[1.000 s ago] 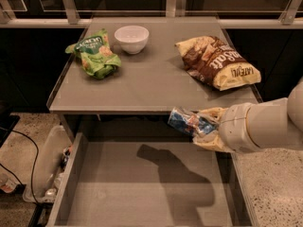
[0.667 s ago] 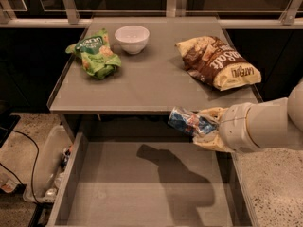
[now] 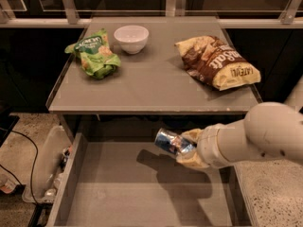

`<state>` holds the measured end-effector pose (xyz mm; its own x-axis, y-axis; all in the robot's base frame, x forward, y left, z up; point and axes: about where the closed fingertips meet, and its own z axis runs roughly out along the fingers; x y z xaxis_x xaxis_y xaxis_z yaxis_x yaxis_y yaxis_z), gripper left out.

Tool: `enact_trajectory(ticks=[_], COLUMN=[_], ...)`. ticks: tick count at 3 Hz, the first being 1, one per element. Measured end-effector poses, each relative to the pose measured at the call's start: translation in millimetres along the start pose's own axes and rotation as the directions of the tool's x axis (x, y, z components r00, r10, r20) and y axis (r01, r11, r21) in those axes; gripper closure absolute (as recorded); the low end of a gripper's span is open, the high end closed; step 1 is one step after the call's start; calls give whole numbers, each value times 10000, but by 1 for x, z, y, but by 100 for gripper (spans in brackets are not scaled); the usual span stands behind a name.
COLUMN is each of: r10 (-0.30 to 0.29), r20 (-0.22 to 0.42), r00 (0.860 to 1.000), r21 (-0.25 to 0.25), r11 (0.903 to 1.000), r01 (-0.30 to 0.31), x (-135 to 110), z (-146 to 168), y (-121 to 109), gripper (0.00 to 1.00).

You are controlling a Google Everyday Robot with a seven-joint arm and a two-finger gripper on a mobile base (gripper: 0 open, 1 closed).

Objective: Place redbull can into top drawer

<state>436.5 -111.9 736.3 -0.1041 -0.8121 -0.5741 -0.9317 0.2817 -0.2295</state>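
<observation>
The redbull can, blue and silver, lies tilted on its side in my gripper, which is shut on it. The gripper and white arm come in from the right and hold the can above the open top drawer, just in front of the table's front edge. The drawer is pulled out below the table, with a flat grey bottom and low side walls. The can's shadow falls on the drawer bottom.
On the grey table lie a green snack bag, a white bowl and a brown-yellow chip bag. A clear bin with clutter and a black cable stand on the floor at the left.
The gripper with the can has moved a little left and slightly down over the drawer.
</observation>
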Motion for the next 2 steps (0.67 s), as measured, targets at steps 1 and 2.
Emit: enact_trajectory(ticks=[1, 2], r10=[111, 130], r20=[231, 438], r00=[9997, 9990], r21=[-369, -577], r11=[9993, 9983], r01=[-103, -105], x=[17, 29], z=[40, 70], y=[12, 17], gripper=[100, 100])
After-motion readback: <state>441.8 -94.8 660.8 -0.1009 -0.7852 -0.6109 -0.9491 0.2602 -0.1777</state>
